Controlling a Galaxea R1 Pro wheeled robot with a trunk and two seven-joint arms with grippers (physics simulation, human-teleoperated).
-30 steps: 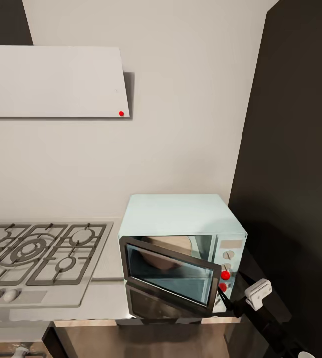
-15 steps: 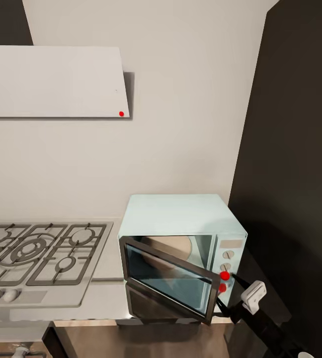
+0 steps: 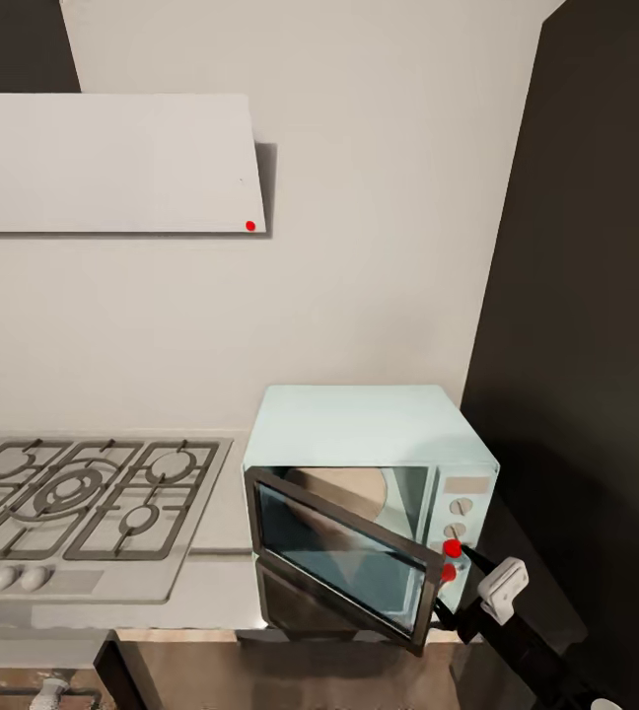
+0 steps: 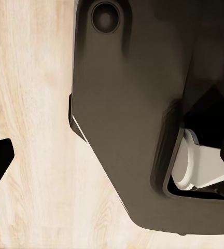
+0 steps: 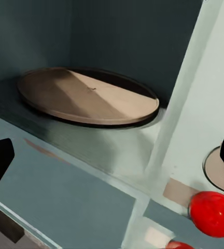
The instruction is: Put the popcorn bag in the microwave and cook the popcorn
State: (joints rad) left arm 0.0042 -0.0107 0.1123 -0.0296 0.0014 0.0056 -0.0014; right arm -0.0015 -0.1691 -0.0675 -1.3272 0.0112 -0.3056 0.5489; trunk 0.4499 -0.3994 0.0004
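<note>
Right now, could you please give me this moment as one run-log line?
phase: opening microwave | door: partly open | turntable: bare | right end effector: open, at door edge

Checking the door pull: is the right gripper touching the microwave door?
Cannot tell. In the head view the right gripper meets the microwave door edge, but overlap hides any contact or gap.

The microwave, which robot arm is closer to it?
Right. The right tool reaches the open microwave door's edge, by the red knobs. The left tool hangs over the wood floor, beside the robot's dark body.
</note>
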